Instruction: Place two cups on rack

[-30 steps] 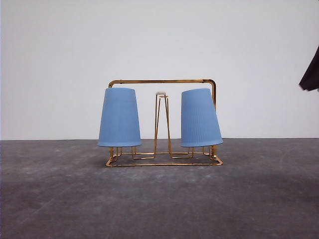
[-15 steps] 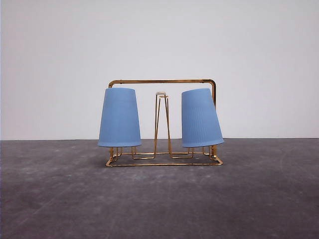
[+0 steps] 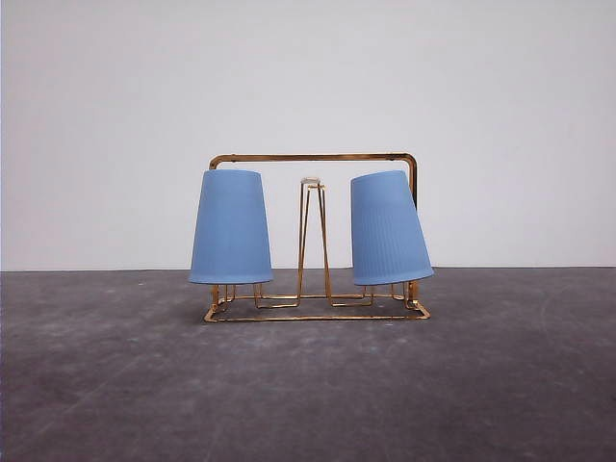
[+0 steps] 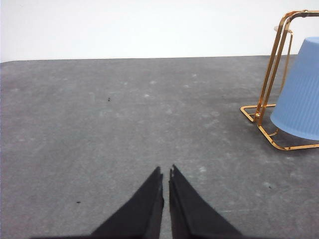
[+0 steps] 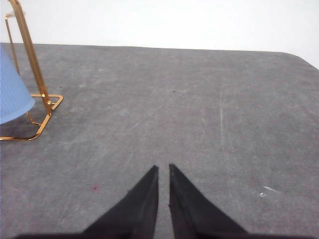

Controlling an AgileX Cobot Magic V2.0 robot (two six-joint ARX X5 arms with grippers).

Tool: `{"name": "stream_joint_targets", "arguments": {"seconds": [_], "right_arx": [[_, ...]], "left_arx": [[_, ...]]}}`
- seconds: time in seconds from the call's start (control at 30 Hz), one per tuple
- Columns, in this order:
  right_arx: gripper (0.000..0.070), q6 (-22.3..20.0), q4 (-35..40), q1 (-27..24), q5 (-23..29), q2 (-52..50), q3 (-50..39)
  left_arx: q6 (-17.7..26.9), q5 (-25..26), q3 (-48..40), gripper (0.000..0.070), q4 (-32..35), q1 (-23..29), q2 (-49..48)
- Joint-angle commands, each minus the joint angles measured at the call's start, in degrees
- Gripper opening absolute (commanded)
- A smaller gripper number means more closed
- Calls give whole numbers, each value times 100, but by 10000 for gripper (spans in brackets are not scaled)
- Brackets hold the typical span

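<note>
Nearest, the left tool (image 4: 166, 172) and the right tool (image 5: 162, 169) each hover over the bare dark grey tabletop (image 3: 308, 395), black fingers almost touching, holding nothing, both well apart from the rack. Farther back stands the gold-coloured thin wire rack (image 3: 313, 157), with a light blue ribbed plastic cup (image 3: 230, 228) upside down on its left peg, sitting straight, and a second light blue cup (image 3: 388, 229) upside down on its right peg, leaning slightly. A second ago a dark shape, likely the right arm, showed at the right edge; it has gone, and the leaning cup has barely shifted. Both cups look placed. The pale-tipped middle peg (image 3: 310, 180) stands free between them; nothing blocks the way.
</note>
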Motion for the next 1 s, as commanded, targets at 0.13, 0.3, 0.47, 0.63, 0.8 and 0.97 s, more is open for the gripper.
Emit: {"name": "stream_joint_targets", "arguments": {"seconds": [0.13,0.3,0.47,0.63,0.8,0.97], "right_arx": [[38,55,71,-7,4,0,-13],[38,55,70,-7,2,0,-13],[38,55,70,-7,2,0,-13],[38,55,70,-7,2,0,-13],[38,55,70,-7,2,0,-13],[38,55,70,-7,2,0,-13]], "left_arx": [[-6,-13,-81,0,62,7,-7],[-4,-13,-81,0,62,7,-7],[-4,-13,-81,0,61,7,-7],[-4,-13,-81,0,62,7,-7],[-4,-13,-80,0,63,7,-7],[-4,-13,-81,0,62,7,-7]]}}
